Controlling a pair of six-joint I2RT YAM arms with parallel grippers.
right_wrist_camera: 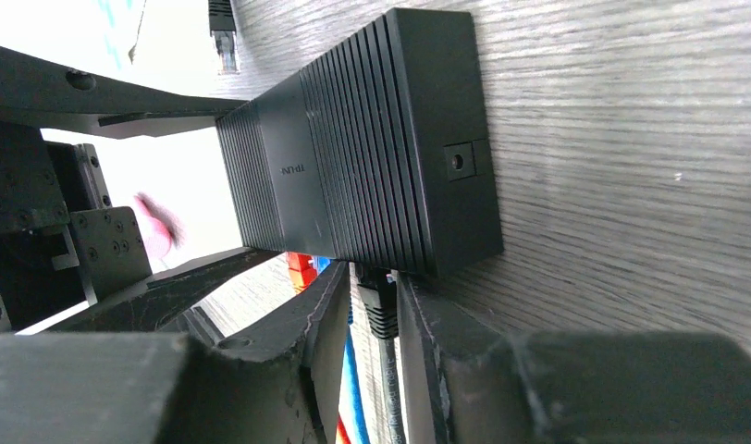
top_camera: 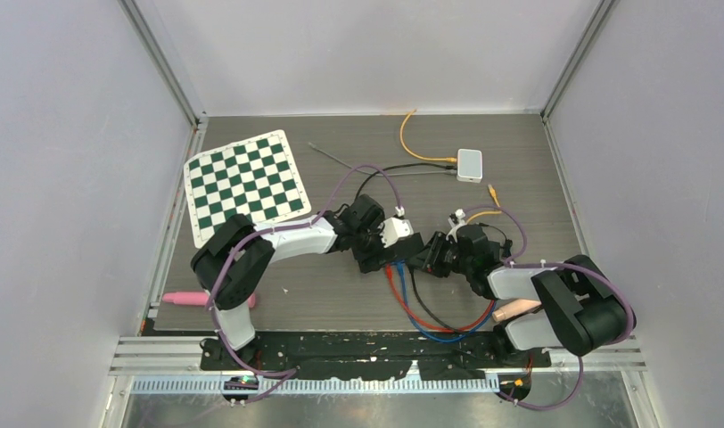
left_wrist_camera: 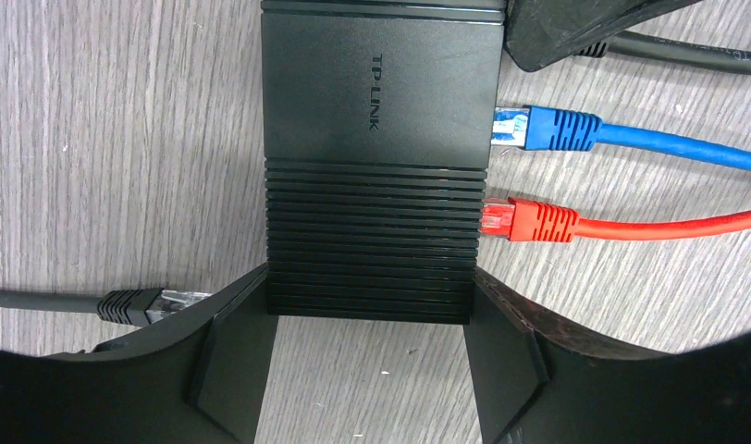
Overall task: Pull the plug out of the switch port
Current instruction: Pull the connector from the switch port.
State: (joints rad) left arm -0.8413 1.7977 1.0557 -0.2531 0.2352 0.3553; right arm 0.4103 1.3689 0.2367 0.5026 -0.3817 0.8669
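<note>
tabletop (top_camera: 528,152) in woodgrain, pale walls (top_camera: 64,134)

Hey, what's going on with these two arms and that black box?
The left gripper clamps the black TP-Link switch by its sides. The right gripper has its fingers on either side of a black plug that looks not yet pulled from its port. The blue plug and red plug are seated; a loose black cable lies beside the switch.
</note>
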